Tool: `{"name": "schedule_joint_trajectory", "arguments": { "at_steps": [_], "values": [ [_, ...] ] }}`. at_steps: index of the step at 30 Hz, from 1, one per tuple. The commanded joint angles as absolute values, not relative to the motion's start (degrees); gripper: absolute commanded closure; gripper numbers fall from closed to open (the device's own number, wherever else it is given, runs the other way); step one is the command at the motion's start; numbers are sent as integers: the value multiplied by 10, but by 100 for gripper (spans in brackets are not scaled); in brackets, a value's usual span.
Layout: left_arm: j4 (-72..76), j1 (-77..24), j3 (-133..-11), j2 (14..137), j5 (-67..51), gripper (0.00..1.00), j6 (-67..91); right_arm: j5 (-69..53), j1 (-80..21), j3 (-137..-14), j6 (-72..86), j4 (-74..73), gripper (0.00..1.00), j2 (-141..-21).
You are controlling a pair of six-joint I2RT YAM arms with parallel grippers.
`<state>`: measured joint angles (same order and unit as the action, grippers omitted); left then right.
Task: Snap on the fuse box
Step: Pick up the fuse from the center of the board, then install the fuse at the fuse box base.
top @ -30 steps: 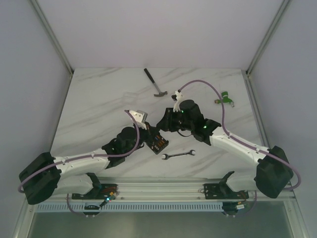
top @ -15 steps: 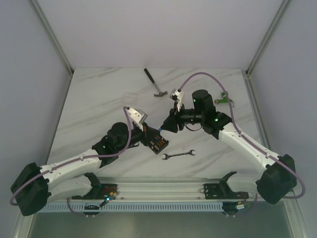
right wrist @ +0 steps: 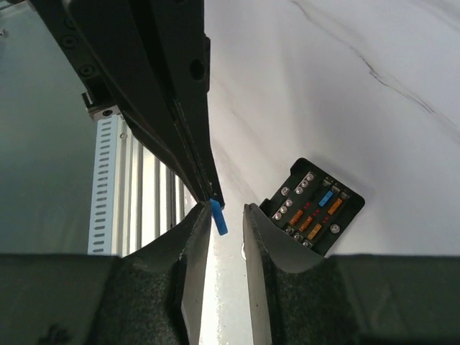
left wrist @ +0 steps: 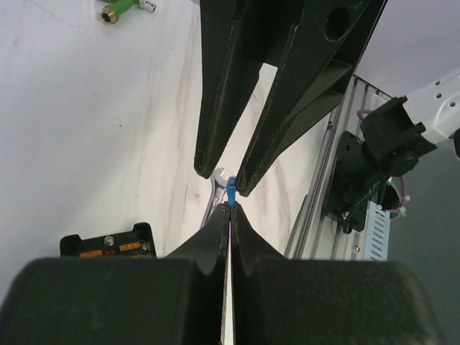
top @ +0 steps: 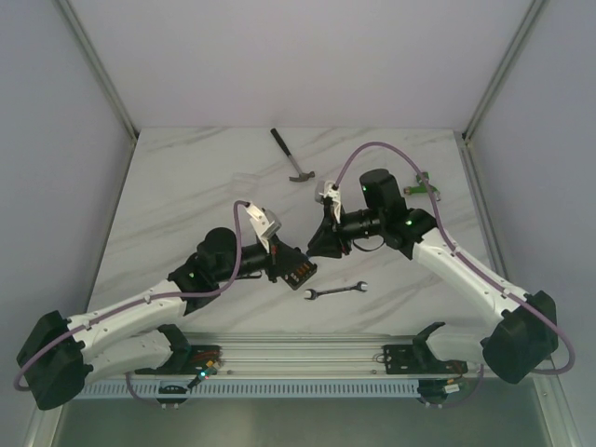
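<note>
The fuse box is a small square black box lying open on the marble table, with orange and blue fuses in rows; one corner shows in the left wrist view. My left gripper is shut on a single small blue fuse, held above the table beside the box. My right gripper is open, with its fingers on either side of that blue fuse. The fuse rests against its left finger and stands clear of the other. In the top view the two grippers meet tip to tip.
A wrench lies just right of the fuse box, towards the near edge. A hammer lies at the back centre and a green fitting at the back right. The arms' rail runs along the near edge.
My left wrist is still by the fuse box with the blue fuse. My right gripper was already up by the left gripper's tip and now straddles the fuse, with its jaws closer together.
</note>
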<state>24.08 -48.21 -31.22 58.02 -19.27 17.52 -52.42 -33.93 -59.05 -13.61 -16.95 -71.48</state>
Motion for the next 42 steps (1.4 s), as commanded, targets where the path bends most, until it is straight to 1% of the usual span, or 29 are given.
{"name": "schedule_joint_trajectory", "arguments": {
  "at_steps": [1,3,9,11,14,18,19,22,24,29,33,36,40,42],
  "values": [
    [249,-479,-328,578,-226,100,166,-567,-336,-611,-178,-196,71,-710],
    [253,-479,-328,579,-226,100,169,-576,-336,-612,-184,-200,73,-712],
    [267,-479,-328,583,-234,100,175,-595,-336,-615,-205,-218,75,-720],
    [270,-479,-328,586,-238,100,177,-598,-336,-615,-208,-219,77,-722],
    [274,-479,-328,591,-241,100,179,-603,-336,-616,-212,-222,84,-725],
    [274,-479,-329,597,-240,100,183,-603,-336,-616,-218,-225,99,-725],
    [270,-479,-329,597,-234,100,184,-602,-336,-617,-218,-226,100,-725],
    [249,-478,-328,594,-191,89,192,-579,-337,-618,-209,-224,100,-725],
    [234,-476,-320,586,-150,79,203,-550,-341,-618,-192,-219,100,-725],
    [203,-456,-287,550,-37,53,252,-442,-359,-620,-144,-202,100,-736],
    [141,-437,-266,514,50,40,289,-336,-382,-624,-98,-193,100,-757],
    [92,-420,-255,487,111,25,320,-265,-405,-631,-68,-192,100,-779],
    [51,-392,-233,457,157,11,349,-167,-443,-648,-22,-190,100,-815],
    [41,-378,-225,452,163,7,353,-126,-461,-657,-2,-192,100,-836]
  ]
}}
